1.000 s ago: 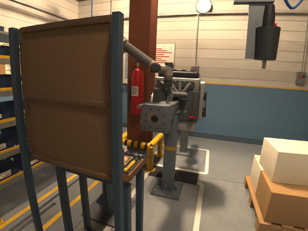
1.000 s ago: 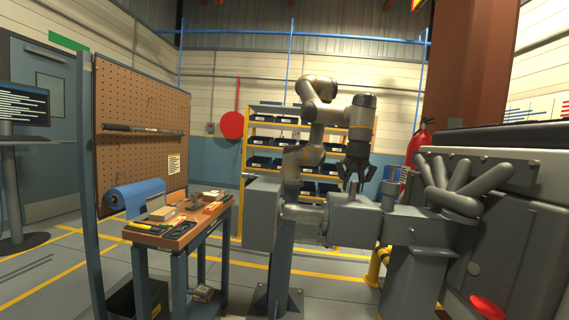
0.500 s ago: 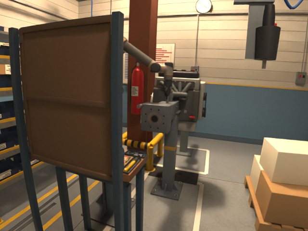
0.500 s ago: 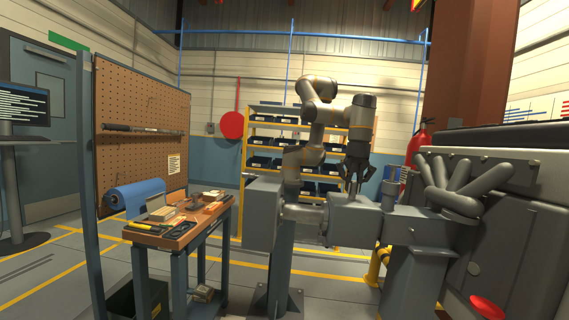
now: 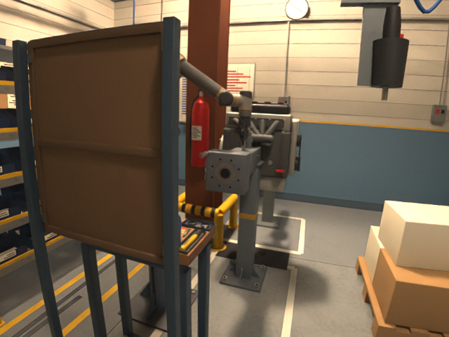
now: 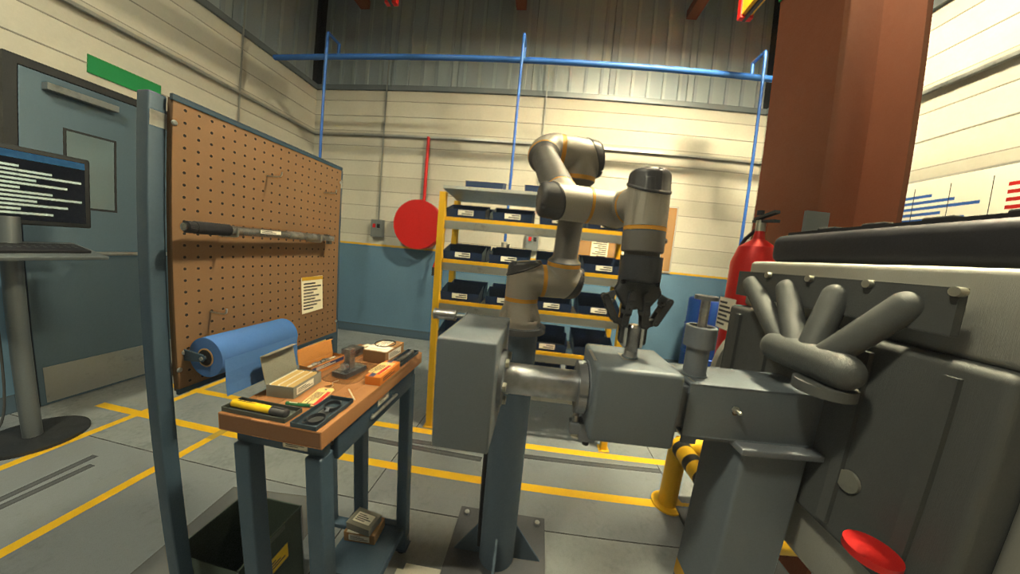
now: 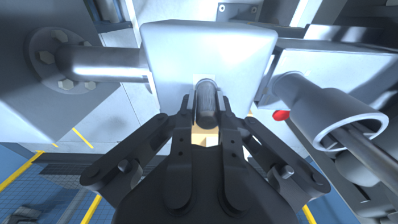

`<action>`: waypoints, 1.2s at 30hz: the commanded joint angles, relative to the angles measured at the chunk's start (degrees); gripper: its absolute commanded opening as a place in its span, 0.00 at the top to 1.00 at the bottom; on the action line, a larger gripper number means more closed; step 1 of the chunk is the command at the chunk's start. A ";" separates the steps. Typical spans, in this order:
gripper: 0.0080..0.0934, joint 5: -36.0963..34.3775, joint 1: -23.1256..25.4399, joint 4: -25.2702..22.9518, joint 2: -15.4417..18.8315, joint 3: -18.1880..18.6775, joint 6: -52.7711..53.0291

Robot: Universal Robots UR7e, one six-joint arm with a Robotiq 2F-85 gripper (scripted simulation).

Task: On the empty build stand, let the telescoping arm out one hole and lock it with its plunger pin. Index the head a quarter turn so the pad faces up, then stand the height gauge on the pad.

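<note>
In the middle of the bay the empty build stand (image 6: 499, 428) carries a grey sleeve block (image 6: 631, 393), from which a round telescoping arm (image 6: 542, 382) runs to the square head (image 6: 467, 382). A short knurled plunger pin (image 7: 207, 103) stands upright out of the top of the sleeve block. My gripper (image 6: 630, 334) hangs straight down over the block, and its two fingers are closed on either side of the pin (image 6: 630, 341). The height gauge (image 6: 352, 362) sits on the small tool table. From the side camera the gripper (image 5: 244, 143) is partly hidden against the engine behind it.
An engine on a second stand (image 6: 877, 371) fills the right side, close to the sleeve block, with a taller pin (image 6: 702, 335) between them. A pegboard frame (image 5: 98, 138) stands beside the tool table (image 6: 321, 400). Stacked boxes (image 5: 410, 264) sit on a pallet, and a yellow guard rail (image 5: 217, 214) wraps the column.
</note>
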 commanded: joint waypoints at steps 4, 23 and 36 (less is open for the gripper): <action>1.00 -0.90 -0.62 0.33 -0.30 0.24 -0.34; 1.00 -0.90 -2.08 0.20 -1.03 1.11 -1.80; 1.00 -0.90 -3.10 0.11 -1.52 1.68 -2.82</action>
